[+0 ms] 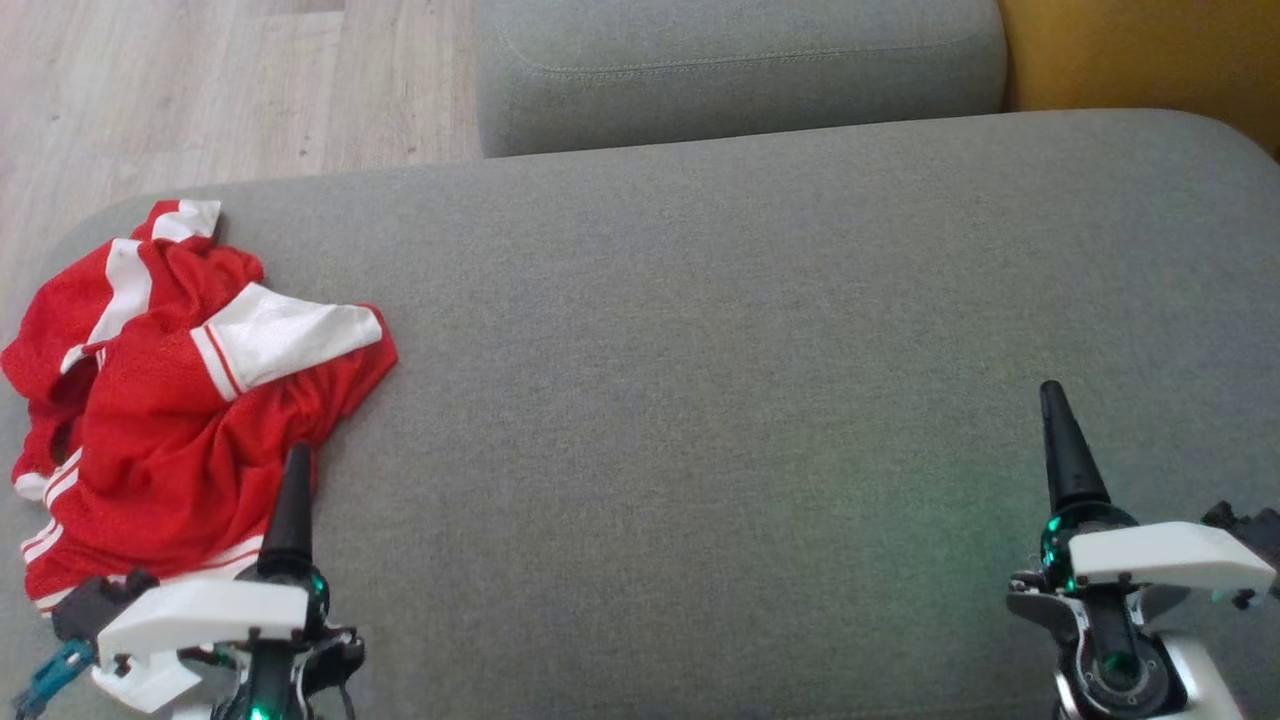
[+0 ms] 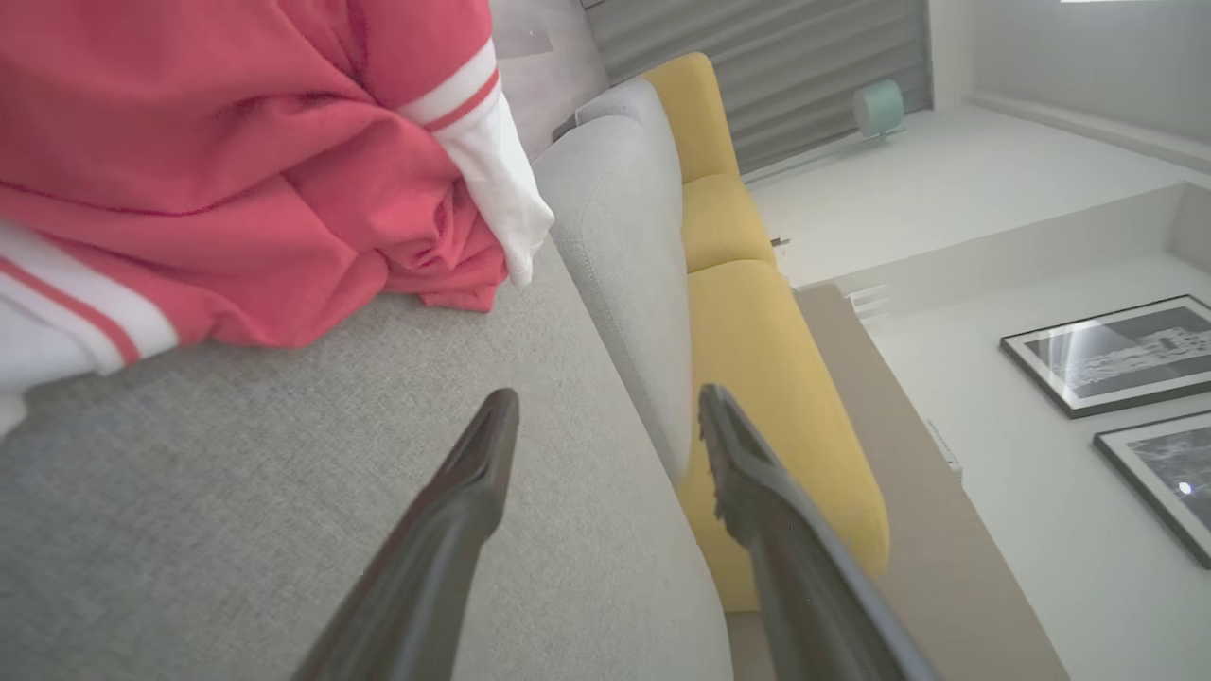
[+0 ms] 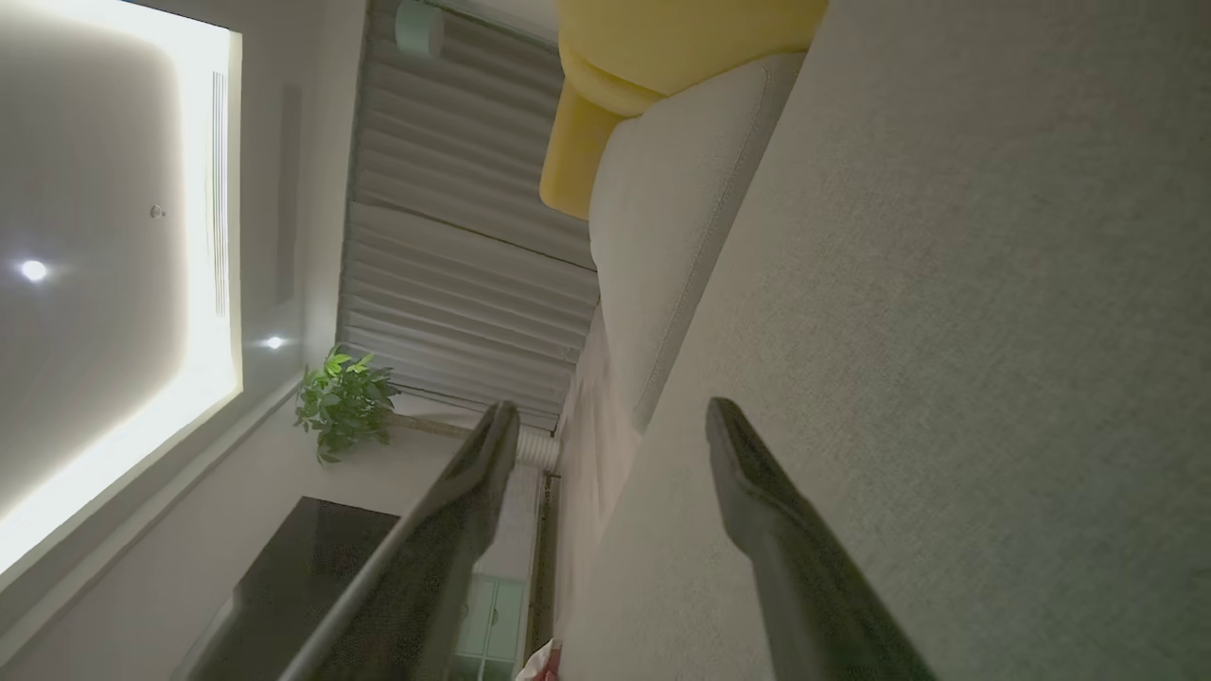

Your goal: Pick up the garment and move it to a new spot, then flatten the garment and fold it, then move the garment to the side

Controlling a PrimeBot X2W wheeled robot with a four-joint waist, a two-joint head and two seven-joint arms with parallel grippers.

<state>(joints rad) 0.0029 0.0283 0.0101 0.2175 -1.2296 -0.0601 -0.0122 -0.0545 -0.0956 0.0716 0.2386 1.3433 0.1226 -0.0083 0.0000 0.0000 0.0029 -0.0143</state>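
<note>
The garment point(image 1: 170, 400) is a red mesh shirt with white sleeves and stripes, crumpled in a heap at the left end of the grey cushion point(image 1: 720, 340). In the left wrist view the garment point(image 2: 236, 161) bunches at the upper left. My left gripper point(image 1: 297, 470) hovers at the heap's near right edge, open and empty; its fingers point(image 2: 473, 492) stand wide apart over bare fabric in the wrist view, left gripper point(image 2: 605, 407). My right gripper point(image 1: 1055, 400) is far off at the lower right over bare cushion, also open, right gripper point(image 3: 610, 416) with nothing between its fingers.
A second grey cushion point(image 1: 740, 70) lies behind the first, with a yellow cushion point(image 1: 1140, 50) at the far right. Wood floor point(image 1: 200, 90) shows beyond the cushion's rounded left corner. A potted plant point(image 3: 345, 402) and framed pictures point(image 2: 1116, 355) stand in the room.
</note>
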